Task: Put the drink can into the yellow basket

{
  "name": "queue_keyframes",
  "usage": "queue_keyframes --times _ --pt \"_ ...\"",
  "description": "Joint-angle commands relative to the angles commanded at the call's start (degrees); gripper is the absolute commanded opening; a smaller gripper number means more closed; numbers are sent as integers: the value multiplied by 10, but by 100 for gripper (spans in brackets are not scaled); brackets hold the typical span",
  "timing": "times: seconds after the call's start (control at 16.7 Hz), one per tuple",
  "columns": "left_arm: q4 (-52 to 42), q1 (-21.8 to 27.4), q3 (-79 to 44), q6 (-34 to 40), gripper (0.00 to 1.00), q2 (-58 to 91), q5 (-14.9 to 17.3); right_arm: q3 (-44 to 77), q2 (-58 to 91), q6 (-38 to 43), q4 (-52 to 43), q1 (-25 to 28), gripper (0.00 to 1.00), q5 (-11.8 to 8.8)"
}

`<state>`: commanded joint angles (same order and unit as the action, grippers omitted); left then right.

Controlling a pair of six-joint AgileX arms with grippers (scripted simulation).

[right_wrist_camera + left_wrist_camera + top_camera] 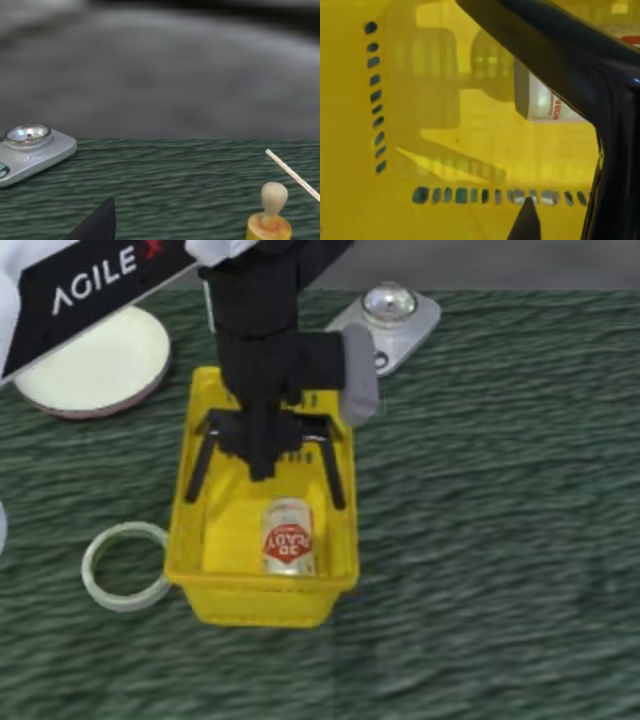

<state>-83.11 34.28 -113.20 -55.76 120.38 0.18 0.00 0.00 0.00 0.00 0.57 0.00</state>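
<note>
The drink can [288, 537] lies on its side on the floor of the yellow basket [182, 540], red label up, toward the basket's near end. My left gripper [262, 468] hangs over the basket's far half between the black handles [335, 472], open and apart from the can. In the left wrist view the can [542, 102] rests beyond a black handle [560, 55] inside the yellow wall [470, 217]; one fingertip [526, 222] shows with nothing on it. My right arm is outside the top view; its fingertip [102, 222] shows over bare mat.
A white plate [95, 360] sits far left. A pale tape ring [125, 565] lies left of the basket, and a grey scale [392, 315] behind it. The right wrist view shows the scale [30, 150], a yellow knobbed piece [269, 222] and a white stick [292, 175].
</note>
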Motion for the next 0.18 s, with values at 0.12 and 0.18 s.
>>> queue_keyframes --times 0.12,0.18 --pt "-20 -8 -17 -4 0 -5 0 0 0 0 0 0 100 0" --pt "-22 -9 -18 -5 0 -6 0 0 0 0 0 0 100 0"
